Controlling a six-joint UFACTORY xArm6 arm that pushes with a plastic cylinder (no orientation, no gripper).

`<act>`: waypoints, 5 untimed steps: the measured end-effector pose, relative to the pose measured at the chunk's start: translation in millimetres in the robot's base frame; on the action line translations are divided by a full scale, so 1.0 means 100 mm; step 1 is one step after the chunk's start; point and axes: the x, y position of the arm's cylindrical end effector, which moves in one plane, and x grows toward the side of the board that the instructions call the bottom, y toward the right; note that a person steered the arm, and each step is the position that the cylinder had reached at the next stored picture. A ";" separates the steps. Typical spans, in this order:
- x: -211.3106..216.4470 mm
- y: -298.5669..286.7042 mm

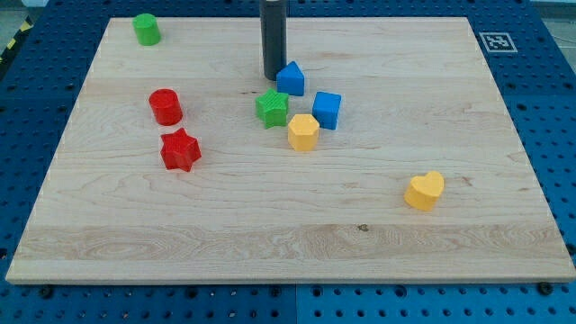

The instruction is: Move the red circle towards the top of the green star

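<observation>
The red circle (166,106) stands on the wooden board at the view's left of centre. The green star (272,108) lies near the middle, well to the right of the red circle. My tip (273,75) rests on the board just above the green star and right beside the left edge of a blue pentagon-like block (291,78). The tip is far from the red circle, to its right and slightly higher in the view.
A red star (180,149) lies just below the red circle. A blue cube (327,110) and a yellow hexagon (303,131) crowd the green star's right side. A green circle (147,29) is at the top left. A yellow heart (425,191) is at the lower right.
</observation>
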 end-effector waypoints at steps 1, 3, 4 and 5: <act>0.02 0.00; -0.21 0.07; -0.20 0.35; -0.02 0.46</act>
